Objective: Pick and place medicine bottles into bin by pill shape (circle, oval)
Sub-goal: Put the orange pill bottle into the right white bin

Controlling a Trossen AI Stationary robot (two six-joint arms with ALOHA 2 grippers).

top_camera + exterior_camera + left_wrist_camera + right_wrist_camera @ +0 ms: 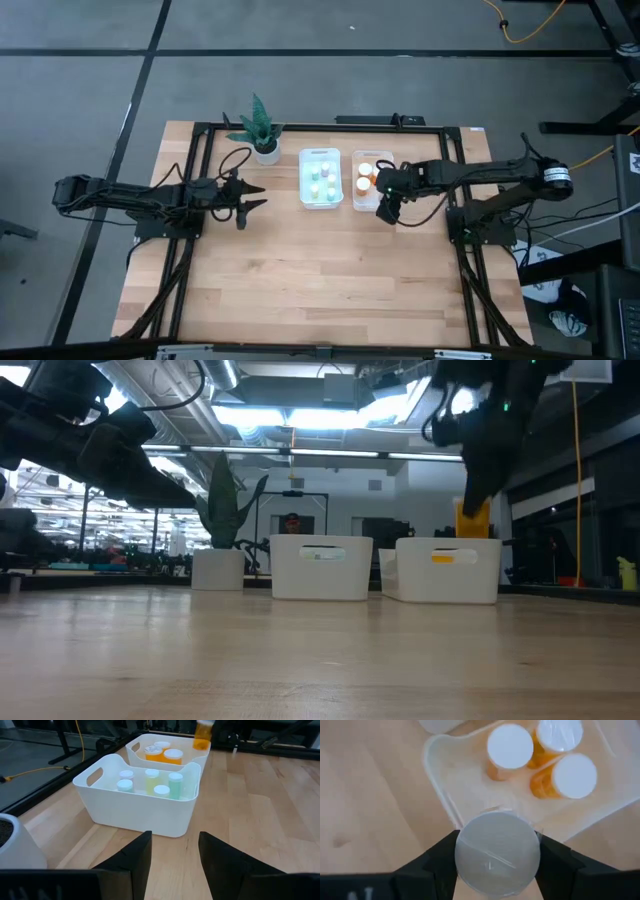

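My right gripper (497,855) is shut on an amber medicine bottle with a white cap (497,851), and holds it over the near rim of the right white bin (371,203). The bottle also shows in the low view (472,518) and the left wrist view (202,736). Three amber bottles (555,760) stand upright in that bin. Several small pale green and whitish bottles (150,782) stand in the left white bin (145,815). My left gripper (175,854) (250,196) is open and empty, level above the table, left of the bins. My right gripper pinches the amber bottle between its two fingers (440,860), at the sides of its white cap. The fingers come from above, pointing down. The bottle hangs upright below them with its amber body (472,520) lifted clear, just above the bin's rim.
A green plant in a white pot (263,135) stands at the far side, left of the bins. Bare wooden table (320,270) stretches toward the near edge. A black frame (200,240) runs along the table's sides.
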